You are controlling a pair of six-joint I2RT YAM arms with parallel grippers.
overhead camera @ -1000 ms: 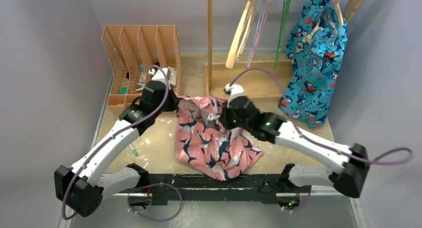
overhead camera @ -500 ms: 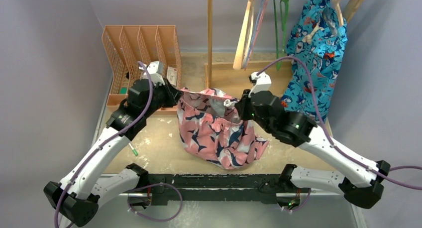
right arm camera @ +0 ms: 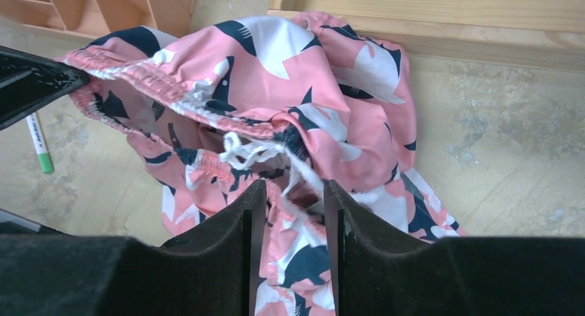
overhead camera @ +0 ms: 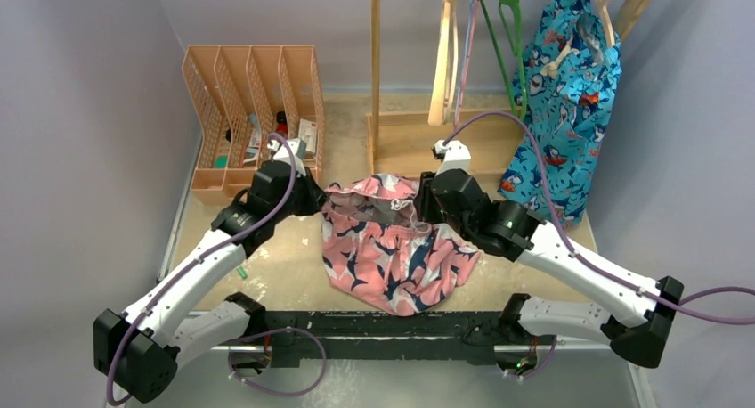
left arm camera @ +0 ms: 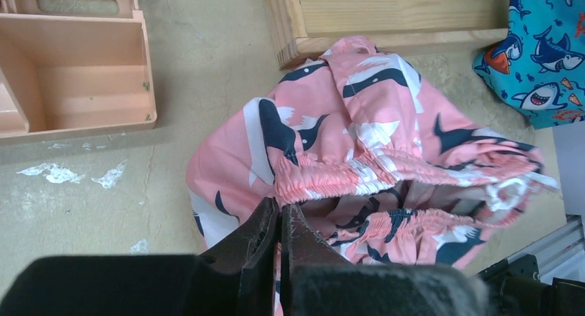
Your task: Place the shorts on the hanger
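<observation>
One end of stretchy waistband [left arm camera: 331, 178] held up, other end loose, legs drooping onto table [overhead camera: 276, 265]. Left gripper [left arm camera: 281, 216]: fingers almost together, pinching pink cloth. Right gripper [right arm camera: 293, 192]: fingers wider, bunched cloth and white string [right arm camera: 252, 150] beyond them. Cloth soft, crinkly (navy-white fish shapes). Thin green hanger [overhead camera: 509, 65] hangs at back, well apart.

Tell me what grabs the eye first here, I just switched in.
The pink shark-print shorts are held at the waistband by the left gripper only, mid-table. Behind them on the rack, the thin green hanger hangs bare beside a bright blue printed garment.
</observation>
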